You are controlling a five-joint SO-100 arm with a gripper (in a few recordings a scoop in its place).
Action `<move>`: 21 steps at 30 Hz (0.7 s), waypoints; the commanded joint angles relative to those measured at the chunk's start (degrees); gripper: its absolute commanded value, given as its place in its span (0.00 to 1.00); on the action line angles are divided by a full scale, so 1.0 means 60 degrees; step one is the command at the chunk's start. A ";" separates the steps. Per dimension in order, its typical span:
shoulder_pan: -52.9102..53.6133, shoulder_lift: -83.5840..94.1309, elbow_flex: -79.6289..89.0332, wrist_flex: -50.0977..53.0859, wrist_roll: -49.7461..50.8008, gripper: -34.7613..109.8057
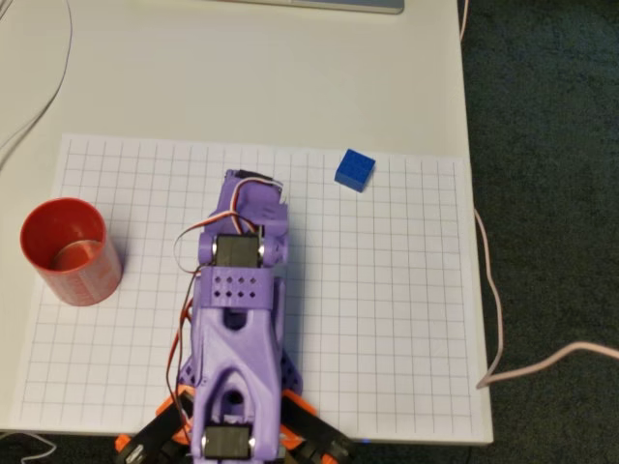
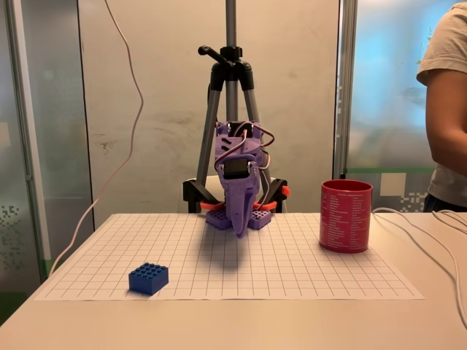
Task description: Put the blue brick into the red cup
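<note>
Two task things, both untouched on the grid sheet. Overhead view: blue brick sits near the sheet's upper right, red cup stands upright and empty at the left edge, well apart from the brick. Purple arm folded over the sheet's middle, between them, nothing carried. Gripper seen from above; cannot tell its opening here.

Fixed view: sides flip, brick at front left, cup at right. Gripper hangs point-down above the sheet, fingers look pressed together into one narrow tip, empty, near neither thing. Tripod behind the base, a person's arm at the right edge, cables trail over the table.

Judgement: reach not begun. Risks: the brick is small and low, so a poorly centred close could nudge it away or pinch a corner and let it slip mid-carry. Long swing across to the cup; a low approach could clip the rim and tip it.
</note>
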 commanded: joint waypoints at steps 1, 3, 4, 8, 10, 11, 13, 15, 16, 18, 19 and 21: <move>0.0396 0.0088 -0.0703 0.0557 0.0234 0.24; 0.0703 0.0088 -0.1436 0.1201 -0.0249 0.24; 0.0820 0.0088 -0.1729 0.1450 -0.0513 0.24; 0.1772 0.0015 -0.2915 0.2153 -0.0908 0.24; 0.2124 -0.0586 -0.3882 0.2607 -0.1084 0.24; 0.2329 -0.1069 -0.4482 0.2813 -0.1128 0.24; 0.2534 -0.2417 -0.5728 0.3164 -0.1333 0.24; 0.2695 -0.3999 -0.7104 0.3574 -0.1377 0.24; 0.2754 -0.4819 -0.7793 0.3779 -0.1421 0.24; 0.2856 -0.6357 -0.9082 0.4233 -0.1611 0.24; 0.2856 -0.7002 -0.9624 0.4424 -0.1743 0.24; 0.2930 -0.8232 -1.0547 0.4673 -0.1978 0.24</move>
